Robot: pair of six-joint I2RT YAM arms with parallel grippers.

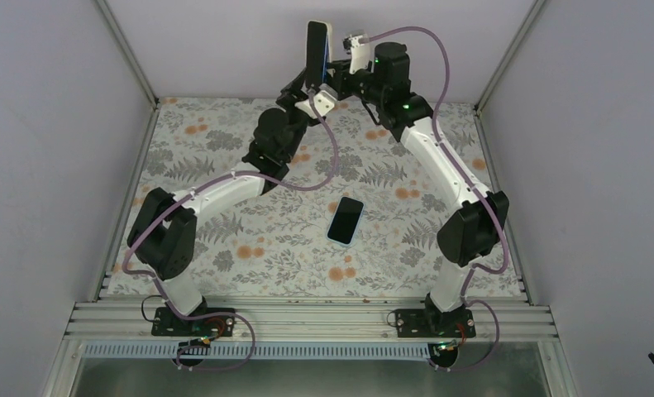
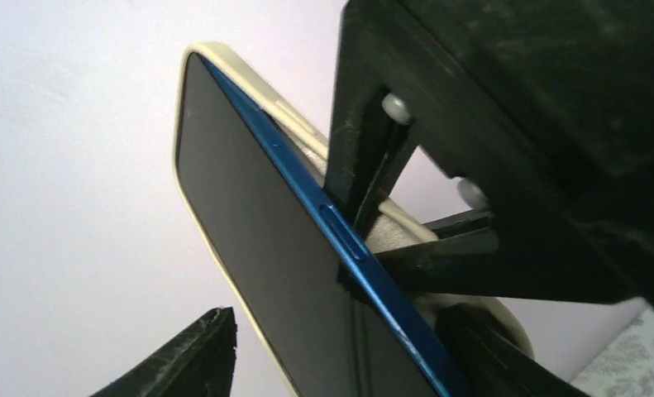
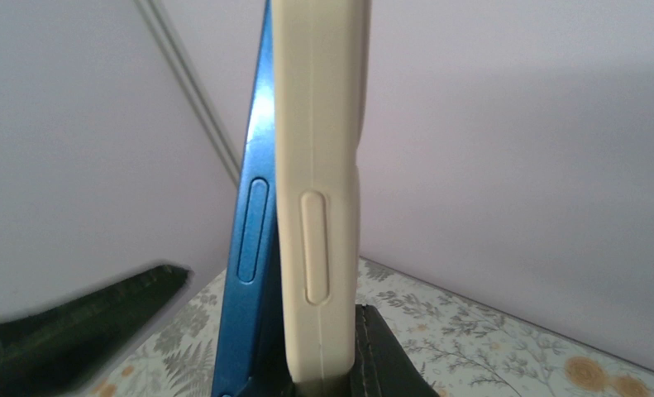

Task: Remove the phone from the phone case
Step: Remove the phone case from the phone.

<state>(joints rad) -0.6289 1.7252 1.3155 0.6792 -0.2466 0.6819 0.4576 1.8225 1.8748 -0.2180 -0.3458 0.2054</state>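
left tool under phone, grip cut off, cannot tell; right tool pinching case

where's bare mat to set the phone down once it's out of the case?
Widest: near-centre mat, bordered by the rail, the spare phone and the left arm. Also the far-left corner, and the strip between spare phone and right arm. Crowded: far centre, where both arms meet with the phone and case aloft.

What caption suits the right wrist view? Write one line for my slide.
Upright blue phone standing partly out of its cream case, seen edge-on, floral table below.
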